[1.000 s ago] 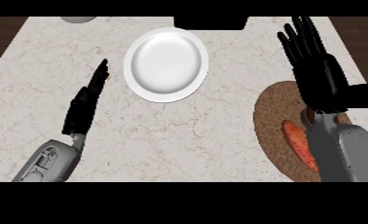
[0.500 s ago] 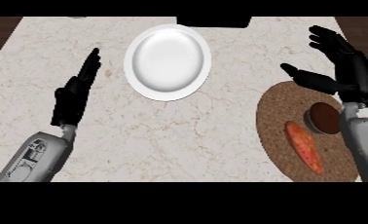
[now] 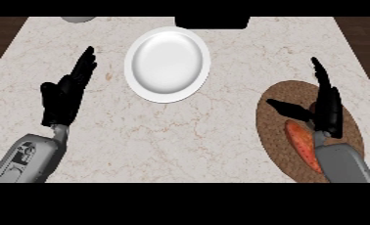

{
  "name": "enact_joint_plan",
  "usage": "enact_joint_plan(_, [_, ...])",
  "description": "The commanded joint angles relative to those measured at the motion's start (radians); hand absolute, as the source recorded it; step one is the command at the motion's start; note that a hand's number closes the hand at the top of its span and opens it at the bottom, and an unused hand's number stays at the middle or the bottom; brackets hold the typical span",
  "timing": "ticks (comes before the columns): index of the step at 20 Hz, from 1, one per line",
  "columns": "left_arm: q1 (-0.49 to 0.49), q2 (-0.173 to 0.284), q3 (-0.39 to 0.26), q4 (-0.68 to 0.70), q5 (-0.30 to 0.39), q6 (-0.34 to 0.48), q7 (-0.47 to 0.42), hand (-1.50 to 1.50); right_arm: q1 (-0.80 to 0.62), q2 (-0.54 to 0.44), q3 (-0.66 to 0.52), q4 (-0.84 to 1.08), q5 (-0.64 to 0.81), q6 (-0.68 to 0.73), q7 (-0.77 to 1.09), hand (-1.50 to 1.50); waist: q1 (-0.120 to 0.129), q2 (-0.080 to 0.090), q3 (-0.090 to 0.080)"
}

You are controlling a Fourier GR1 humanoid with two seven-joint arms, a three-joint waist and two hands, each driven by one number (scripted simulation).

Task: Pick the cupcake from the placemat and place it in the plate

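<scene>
A white plate (image 3: 168,65) lies at the middle back of the marble counter. A round brown placemat (image 3: 278,94) lies at the right. My right hand (image 3: 329,105) is open above the placemat, fingers straight and pointing away, thumb spread to the left. The cupcake is hidden behind this hand and wrist. My left hand (image 3: 65,97) is open at the left of the plate, fingers straight and up, touching nothing.
A long orange-red item (image 3: 300,143) lies on the placemat beside my right wrist. A black object (image 3: 212,22) stands at the back edge behind the plate. A grey round thing (image 3: 76,19) shows at the back left corner.
My right hand has come down and nearer, from beyond the placemat to over it, now covering the dark cupcake seen earlier. The left hand drifted slightly left.
</scene>
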State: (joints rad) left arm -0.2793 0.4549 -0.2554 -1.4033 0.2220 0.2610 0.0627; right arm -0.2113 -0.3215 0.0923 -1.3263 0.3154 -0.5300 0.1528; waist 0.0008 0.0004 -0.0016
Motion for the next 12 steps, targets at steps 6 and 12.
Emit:
enact_joint_plan(6, [0.012,-0.016,0.027,0.013,-0.027,-0.010,0.005,0.00,0.088,-0.198,0.031,-0.382,0.261,0.103,0.414,-1.50,-0.019,-0.007,-0.001])
enact_joint_plan(12, [0.005,-0.036,0.018,0.015,-0.046,0.008,-0.007,0.00,0.074,-0.359,0.032,-0.479,0.138,0.500,0.701,-1.50,-0.025,-0.009,-0.003])
